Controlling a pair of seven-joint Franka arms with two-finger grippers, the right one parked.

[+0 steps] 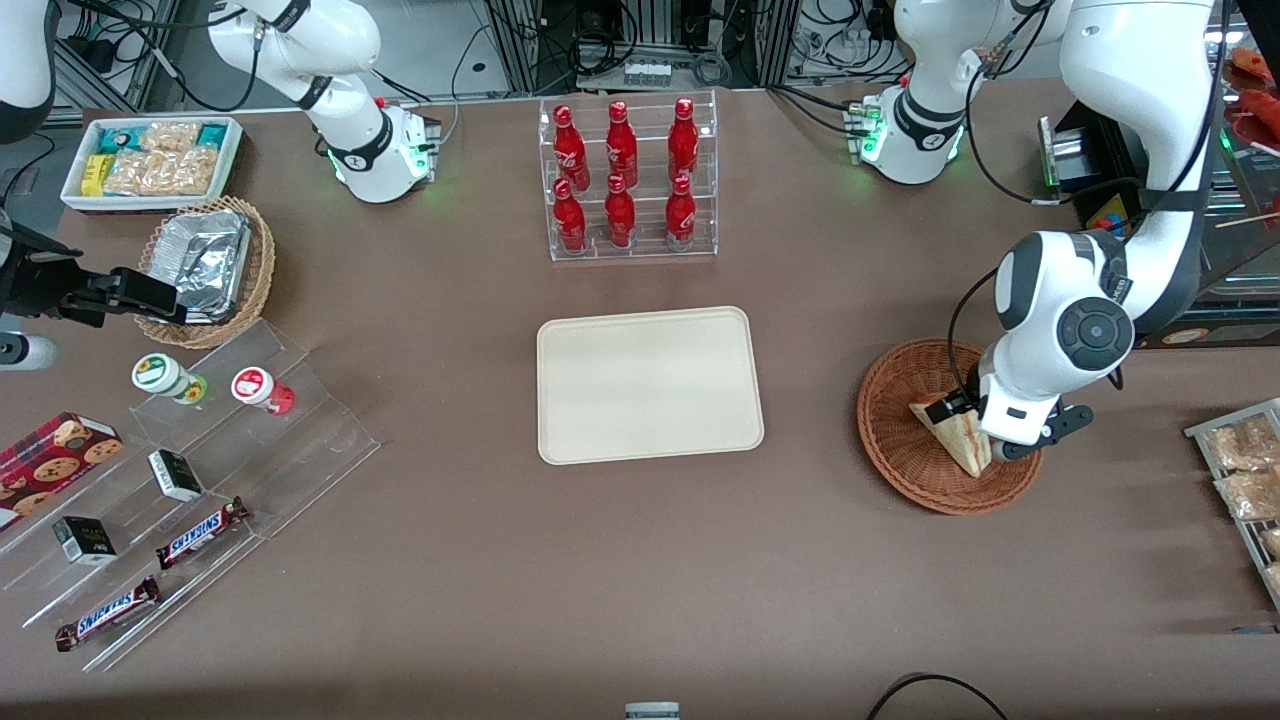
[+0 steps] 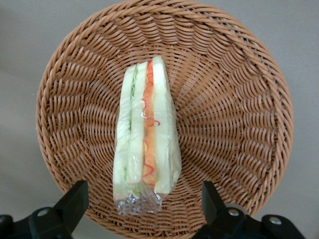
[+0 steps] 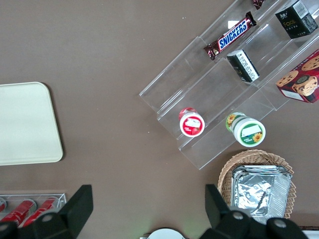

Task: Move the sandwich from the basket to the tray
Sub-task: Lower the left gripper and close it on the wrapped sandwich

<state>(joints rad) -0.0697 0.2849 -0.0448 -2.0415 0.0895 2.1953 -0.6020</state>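
A flat cream-beige rectangular tray (image 1: 650, 385) is lying at the table's middle. Toward the working arm's end of the table, a round reddish-brown woven wicker basket (image 1: 895, 440) is holding the plastic-wrapped triangular sandwich (image 1: 955, 435). The left arm's gripper (image 2: 144, 201) is hovering just above it, its black fingers (image 2: 75, 199) spread open on either side of the sandwich.

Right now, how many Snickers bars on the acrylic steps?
2, both on the steps' lower tiers at the parked arm's end: one, one nearer the camera. Pincer is open over the sandwich.
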